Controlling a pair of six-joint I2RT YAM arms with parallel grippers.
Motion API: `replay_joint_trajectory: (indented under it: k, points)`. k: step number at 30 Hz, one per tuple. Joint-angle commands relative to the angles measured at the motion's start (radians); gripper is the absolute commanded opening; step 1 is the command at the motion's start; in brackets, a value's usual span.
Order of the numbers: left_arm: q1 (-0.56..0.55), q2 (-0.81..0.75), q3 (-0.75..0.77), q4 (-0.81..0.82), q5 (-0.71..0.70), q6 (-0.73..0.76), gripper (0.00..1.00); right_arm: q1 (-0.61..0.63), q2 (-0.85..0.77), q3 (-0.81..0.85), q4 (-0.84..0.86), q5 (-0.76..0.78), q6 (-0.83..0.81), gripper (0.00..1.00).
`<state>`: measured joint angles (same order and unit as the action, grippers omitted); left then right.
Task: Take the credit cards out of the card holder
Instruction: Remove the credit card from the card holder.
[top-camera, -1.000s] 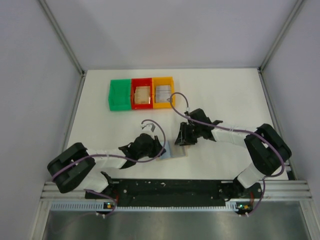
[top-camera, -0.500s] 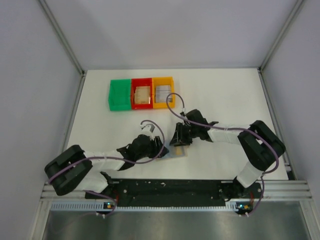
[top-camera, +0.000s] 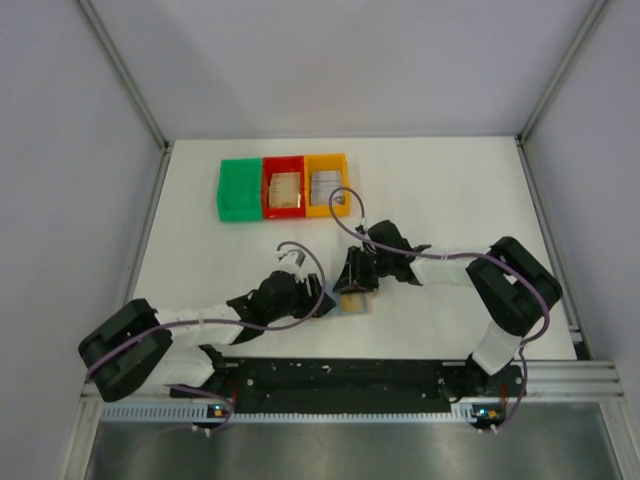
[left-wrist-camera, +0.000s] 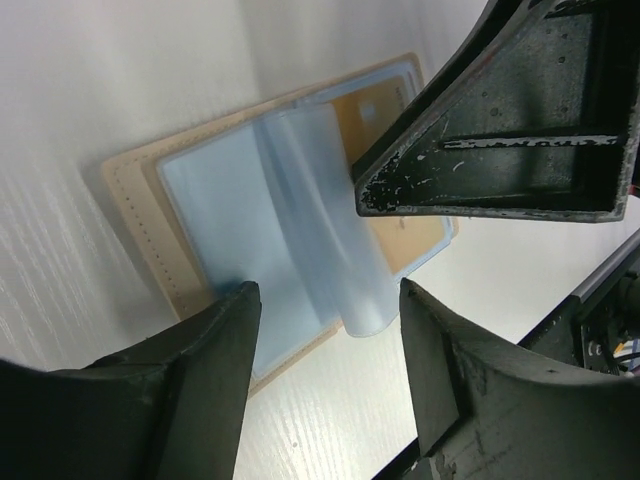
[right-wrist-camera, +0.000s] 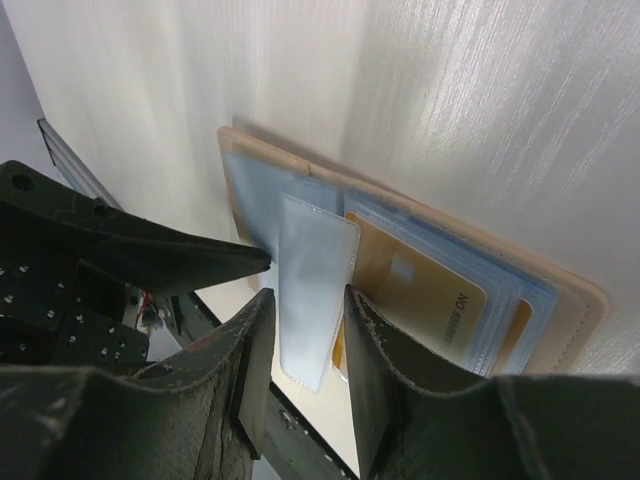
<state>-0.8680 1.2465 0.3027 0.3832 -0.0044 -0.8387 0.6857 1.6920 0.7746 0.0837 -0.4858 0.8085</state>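
The card holder (top-camera: 354, 302) lies open on the table, tan rim (left-wrist-camera: 125, 180) around blue-grey clear sleeves. One sleeve (right-wrist-camera: 312, 290) stands up from the spine. A tan credit card (right-wrist-camera: 420, 290) sits in a sleeve on the right page, also seen in the left wrist view (left-wrist-camera: 375, 100). My right gripper (right-wrist-camera: 307, 300) hangs over the holder, its fingers narrowly apart, the raised sleeve showing between them. My left gripper (left-wrist-camera: 322, 300) is open at the holder's near edge, one fingertip (left-wrist-camera: 235, 295) on the left page. In the top view both grippers (top-camera: 312, 296) (top-camera: 357, 278) crowd the holder.
At the back left stand three joined bins: a green bin (top-camera: 238, 188), a red bin (top-camera: 268, 186) holding tan cards (top-camera: 285, 190), and an orange bin (top-camera: 341, 172) holding grey cards (top-camera: 324, 186). The black rail runs close beside the holder.
My right gripper has moved slightly left over the holder. My left arm has shifted slightly left. The holder is now mostly covered in the top view.
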Motion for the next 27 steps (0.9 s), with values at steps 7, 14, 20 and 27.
replay_joint_trajectory:
  k: [7,14,20,27]
  points:
    - [-0.034,0.045,0.082,-0.087,-0.003,0.038,0.62,0.015,0.029,0.049,0.014,0.001,0.020,0.33]
    - [-0.049,0.143,0.182,-0.222,-0.054,0.026,0.61,0.020,0.032,0.051,0.010,0.007,0.021,0.33]
    - [-0.049,0.151,0.187,-0.291,-0.095,0.007,0.19,0.020,0.003,0.051,0.011,0.004,0.018,0.33]
    - [-0.046,0.145,0.170,-0.311,-0.118,-0.013,0.06,0.003,-0.055,0.038,0.005,0.041,0.014,0.33]
